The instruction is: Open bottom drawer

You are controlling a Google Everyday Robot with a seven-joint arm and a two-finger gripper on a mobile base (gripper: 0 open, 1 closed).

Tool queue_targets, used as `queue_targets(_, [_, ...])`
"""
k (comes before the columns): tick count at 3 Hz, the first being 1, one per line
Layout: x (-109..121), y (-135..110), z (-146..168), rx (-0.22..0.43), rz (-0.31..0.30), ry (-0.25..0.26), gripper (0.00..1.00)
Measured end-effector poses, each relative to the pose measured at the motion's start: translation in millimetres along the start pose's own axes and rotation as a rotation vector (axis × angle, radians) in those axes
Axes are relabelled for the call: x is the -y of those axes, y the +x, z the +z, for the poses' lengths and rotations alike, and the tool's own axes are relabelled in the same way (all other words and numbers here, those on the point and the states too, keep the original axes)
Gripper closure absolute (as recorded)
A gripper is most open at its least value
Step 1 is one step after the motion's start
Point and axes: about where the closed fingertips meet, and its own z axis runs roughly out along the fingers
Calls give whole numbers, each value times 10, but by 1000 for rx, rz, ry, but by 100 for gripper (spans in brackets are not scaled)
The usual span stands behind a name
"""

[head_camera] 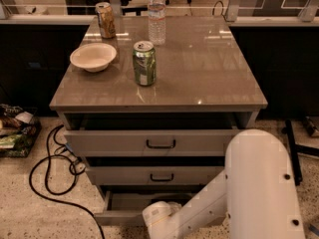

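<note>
Watching from in front of the cabinet (159, 91), I'd worry about a crooked pull: the bottom drawer (124, 203) sits part-way out at floor level, beneath the two upper drawers (114, 143), and a sideways tug could jam it or jolt the green can (144, 62) on top. The gripper (158, 217) is low against that drawer's front edge; whether it has hold of anything I cannot tell.

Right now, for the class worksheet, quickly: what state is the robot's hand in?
Hand: low at the front of the bottom drawer, which stands partly pulled out; it is closed, but whether it is holding anything cannot be told.
</note>
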Motion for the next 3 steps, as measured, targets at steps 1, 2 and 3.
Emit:
queue_targets(1, [259, 209, -79, 153, 20, 92, 100])
queue_targets(2, [551, 629, -103, 258, 77, 194, 100])
queue_targets(3, [820, 835, -60, 397, 118, 275, 100])
